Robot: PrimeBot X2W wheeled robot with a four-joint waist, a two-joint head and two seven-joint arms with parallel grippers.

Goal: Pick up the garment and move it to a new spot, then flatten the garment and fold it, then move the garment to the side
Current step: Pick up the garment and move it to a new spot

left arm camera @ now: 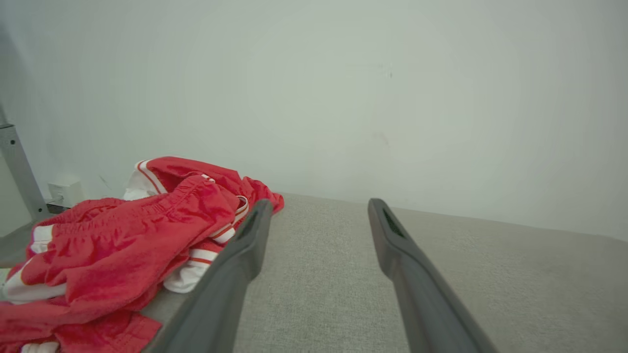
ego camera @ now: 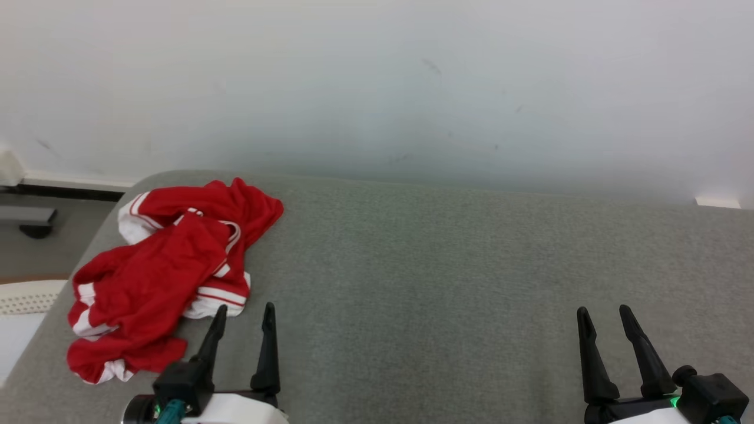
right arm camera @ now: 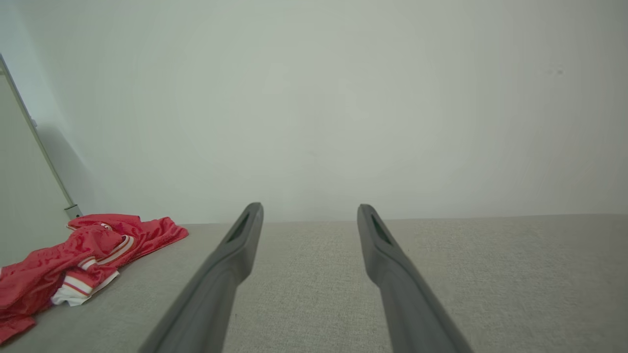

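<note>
— What does the garment (ego camera: 159,265) look like?
— Red with white stripes, scrunched up at the left end of the grey table (ego camera: 442,282), beside the left gripper (ego camera: 245,306).
— And the right gripper (ego camera: 603,309)?
— Both are wide open, holding nothing. A white wall (ego camera: 377,88) stands behind.

Red garment (ego camera: 159,277) with white striped trim, crumpled in heap, at nine o'clock on grey surface.
</note>
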